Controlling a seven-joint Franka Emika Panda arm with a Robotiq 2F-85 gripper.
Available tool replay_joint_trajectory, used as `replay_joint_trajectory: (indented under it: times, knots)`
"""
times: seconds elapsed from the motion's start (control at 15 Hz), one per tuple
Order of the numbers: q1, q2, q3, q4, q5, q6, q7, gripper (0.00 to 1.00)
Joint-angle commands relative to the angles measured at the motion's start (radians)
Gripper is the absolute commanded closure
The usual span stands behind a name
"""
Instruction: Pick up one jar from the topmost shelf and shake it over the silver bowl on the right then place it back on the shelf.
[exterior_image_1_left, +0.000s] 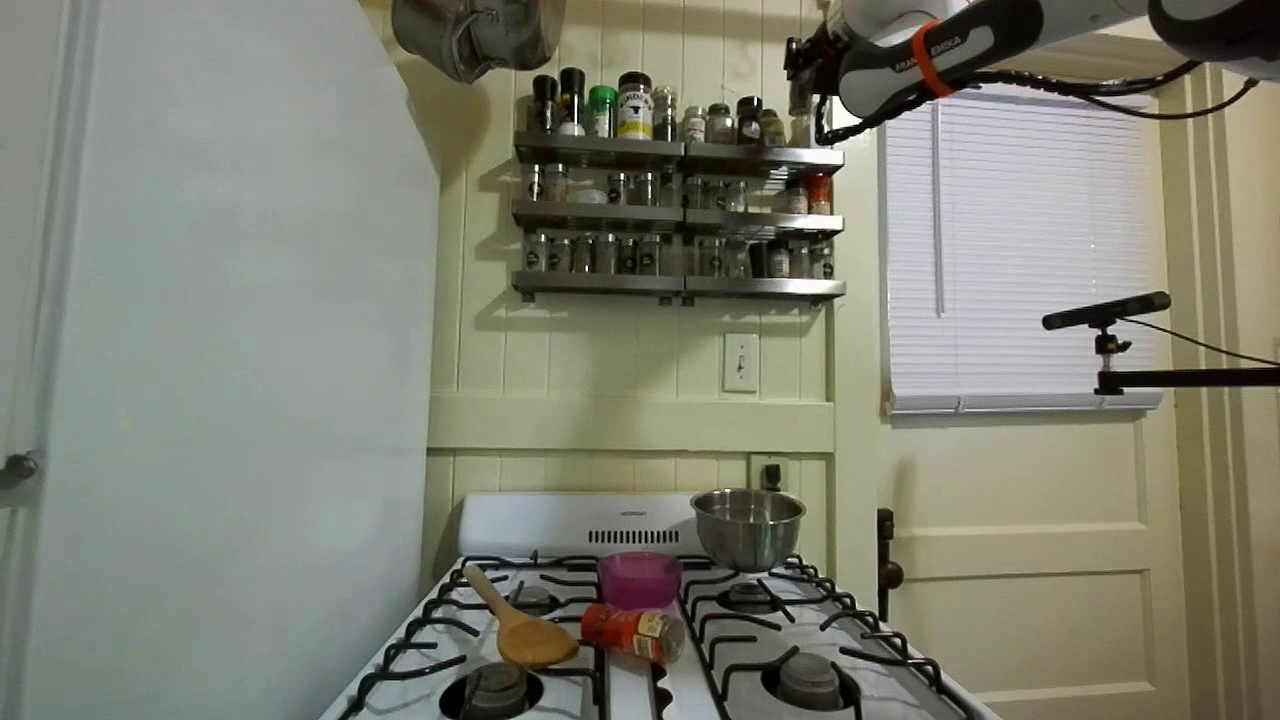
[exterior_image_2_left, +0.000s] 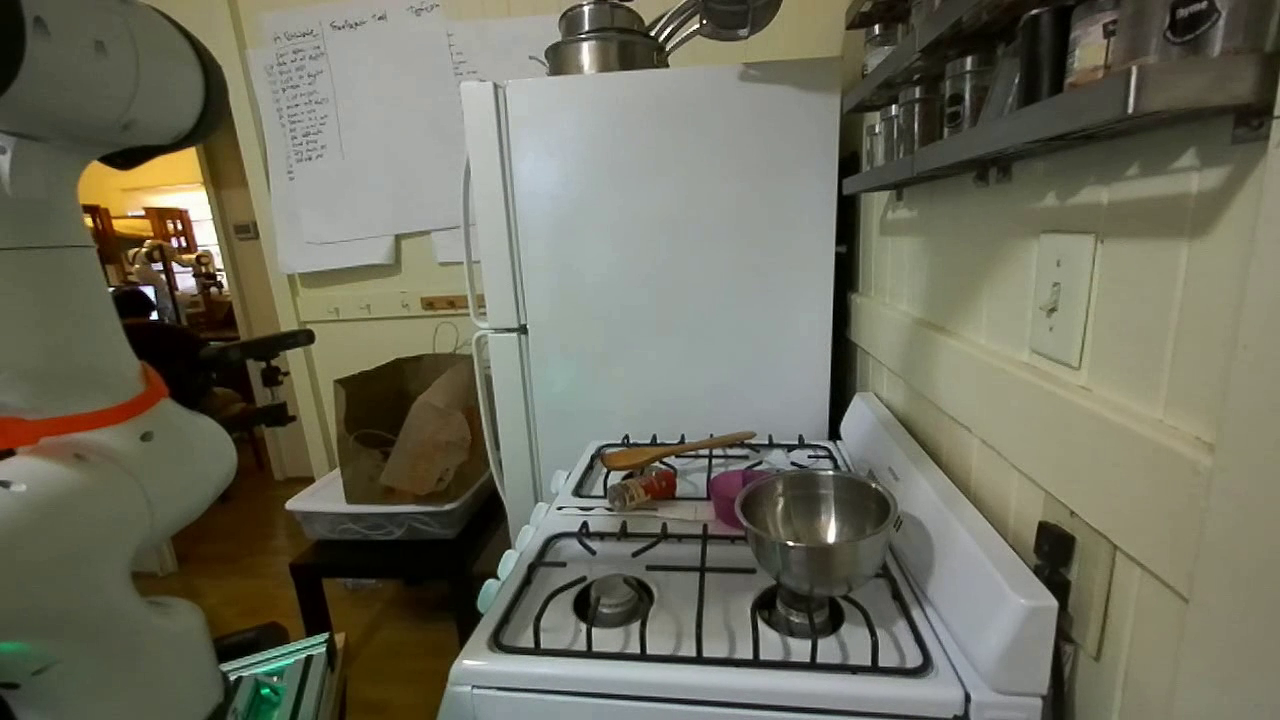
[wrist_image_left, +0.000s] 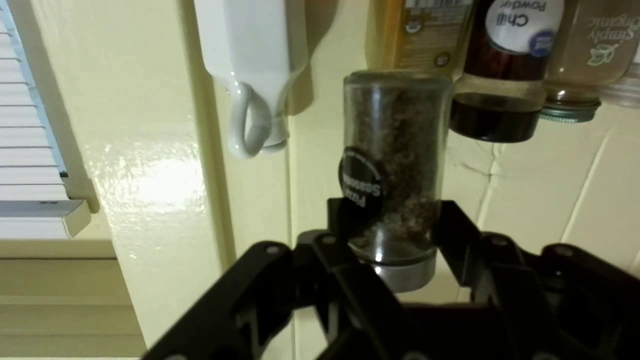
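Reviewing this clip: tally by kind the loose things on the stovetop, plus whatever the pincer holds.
Open vessels: 2, silver bowl and pink container
Spoons: 1, wooden spoon
Jars: 2, red jar on its side and seasoning jar in the pincer
Total: 5

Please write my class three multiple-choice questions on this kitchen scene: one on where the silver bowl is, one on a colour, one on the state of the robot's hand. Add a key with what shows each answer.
1. Where is the silver bowl?
A. On the floor
B. On the stove
C. On the spice rack

2. What colour is the small tub near the silver bowl?
A. Pink
B. Green
C. Yellow

3. How is the hand?
A. Open, holding nothing
B. Shut, holding nothing
C. Shut on a jar

Key:
1. B: both exterior views show it above a rear burner.
2. A: it looks pink in both exterior views.
3. C: the wrist view shows the jar clasped from both sides.
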Motion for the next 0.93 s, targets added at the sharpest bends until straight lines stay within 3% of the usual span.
replay_joint_trajectory:
  times: [0.0, 0.87]
  knots:
    - [0.002, -0.001, 0.001, 0.0, 0.0, 0.0, 0.0, 0.77]
    - [-0.038, 0.052, -0.05, 0.027, -0.02, 0.023, 0.036, 0.77]
